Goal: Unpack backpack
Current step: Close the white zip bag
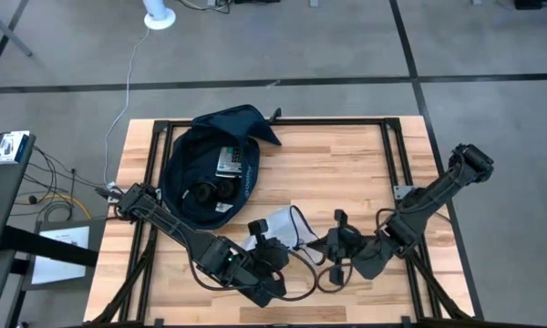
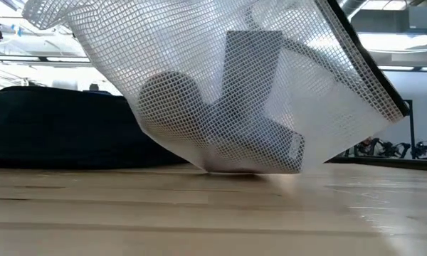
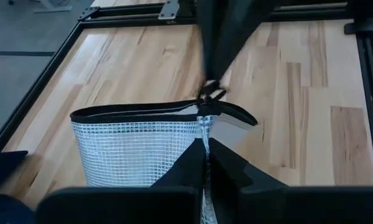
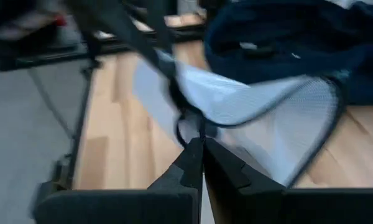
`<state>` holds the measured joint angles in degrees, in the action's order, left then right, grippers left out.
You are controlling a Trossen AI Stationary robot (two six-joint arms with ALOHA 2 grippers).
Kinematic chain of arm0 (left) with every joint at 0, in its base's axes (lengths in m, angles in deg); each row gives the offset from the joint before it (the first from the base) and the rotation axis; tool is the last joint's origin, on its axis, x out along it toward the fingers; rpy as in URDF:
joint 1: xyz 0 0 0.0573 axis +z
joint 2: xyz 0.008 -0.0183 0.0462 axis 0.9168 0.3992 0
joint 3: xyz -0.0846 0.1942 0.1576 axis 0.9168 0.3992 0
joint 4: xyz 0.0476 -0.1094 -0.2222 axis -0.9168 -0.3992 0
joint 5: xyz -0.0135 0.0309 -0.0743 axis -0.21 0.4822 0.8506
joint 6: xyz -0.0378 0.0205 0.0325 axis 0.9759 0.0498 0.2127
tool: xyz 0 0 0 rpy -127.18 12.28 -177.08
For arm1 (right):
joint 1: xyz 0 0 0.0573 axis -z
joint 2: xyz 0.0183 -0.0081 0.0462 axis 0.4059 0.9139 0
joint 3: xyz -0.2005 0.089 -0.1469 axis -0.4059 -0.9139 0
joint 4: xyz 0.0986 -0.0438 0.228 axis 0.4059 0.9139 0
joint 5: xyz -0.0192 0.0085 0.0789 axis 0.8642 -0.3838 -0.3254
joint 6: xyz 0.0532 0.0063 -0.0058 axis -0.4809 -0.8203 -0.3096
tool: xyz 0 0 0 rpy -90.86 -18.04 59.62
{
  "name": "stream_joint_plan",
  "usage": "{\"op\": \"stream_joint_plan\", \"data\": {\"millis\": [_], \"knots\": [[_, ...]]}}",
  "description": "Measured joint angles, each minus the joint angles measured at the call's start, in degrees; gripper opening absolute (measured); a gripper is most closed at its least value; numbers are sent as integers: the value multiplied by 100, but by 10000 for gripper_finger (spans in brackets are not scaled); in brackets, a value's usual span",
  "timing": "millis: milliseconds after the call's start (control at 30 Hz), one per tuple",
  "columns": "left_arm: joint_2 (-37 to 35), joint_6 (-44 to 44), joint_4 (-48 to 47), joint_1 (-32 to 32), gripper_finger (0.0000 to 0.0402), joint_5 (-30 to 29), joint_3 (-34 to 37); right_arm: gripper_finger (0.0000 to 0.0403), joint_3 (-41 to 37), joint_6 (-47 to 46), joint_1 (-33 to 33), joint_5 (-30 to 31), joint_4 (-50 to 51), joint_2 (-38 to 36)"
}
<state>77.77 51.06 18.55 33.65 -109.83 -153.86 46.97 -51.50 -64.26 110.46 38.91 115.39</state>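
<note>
Grey concrete floor surrounds our wooden bench, and on its far left part lies the backpack, unzipped with its flap thrown back. Inside it we can make out a dark rounded item and a pale printed card or packet, so we judge the unpacking only partly done. One thing is already out: a clear mesh pouch with a black zipper edge, near the front middle of the bench, just beside the backpack. It hangs tilted, one corner touching the wood, with dark grey rounded and blocky contents we cannot identify. Our left gripper is clenched on the pouch's mesh wall below the zipper. Our right gripper is clenched too, at the pouch's zipper end, apparently on its pull. What seems left: set the pouch down, then fetch the remaining contents.
</note>
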Motion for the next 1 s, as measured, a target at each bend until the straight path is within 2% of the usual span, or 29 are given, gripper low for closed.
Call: {"op": "stream_joint_plan", "data": {"millis": [100, 267, 367, 500, 567, 733, 1000], "knots": [[0, -49, -28, 0, 0, 111, 0, 0, 2, -43, -33, -88, 308, 9], [0, -54, -29, -25, 0, 73, 0, 0, 0, -1127, -7, -77, 1574, 23], [0, -166, 23, -35, 0, 18, 0, 0, -7, -1196, -61, -79, 1494, -41], [0, -247, 99, -39, 0, 13, 0, 0, 9, -738, -185, -62, 839, -94], [-6, -269, 81, -33, 0, 13, 0, 0, 7, -796, -223, -62, 1098, -31], [-120, -164, -160, -96, 0, -54, -2, 0, -8, -1872, -274, -64, 2312, 184], [-346, 642, -1159, -242, 0, -8, -2, 0, 4, -1640, -431, -44, 1727, -45]]}}
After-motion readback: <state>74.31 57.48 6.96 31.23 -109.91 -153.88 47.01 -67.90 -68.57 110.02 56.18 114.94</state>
